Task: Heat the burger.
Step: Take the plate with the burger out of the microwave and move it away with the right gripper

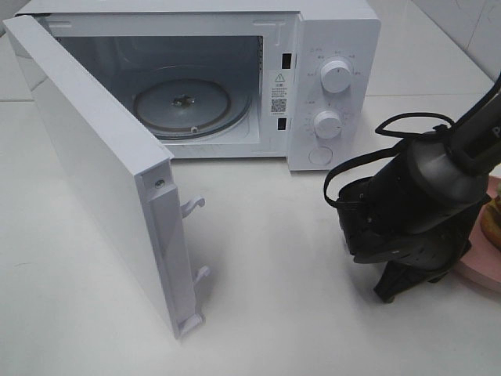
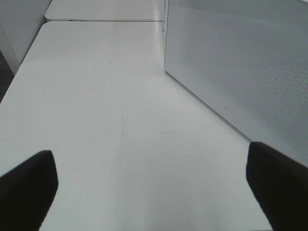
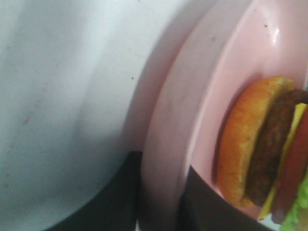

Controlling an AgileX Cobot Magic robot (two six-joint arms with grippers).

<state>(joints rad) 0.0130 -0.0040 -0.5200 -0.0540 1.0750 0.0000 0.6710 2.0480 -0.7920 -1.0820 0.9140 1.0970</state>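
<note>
Gripping: right gripper has its jaws narrowed on the rim of the pink plate, one finger on either side.
Burger: sits on that plate at the table's right edge, layers stacked flat, no long axis.
Left gripper: jaws wide, holding nothing, over the table.
Microwave: door swung open.
</note>
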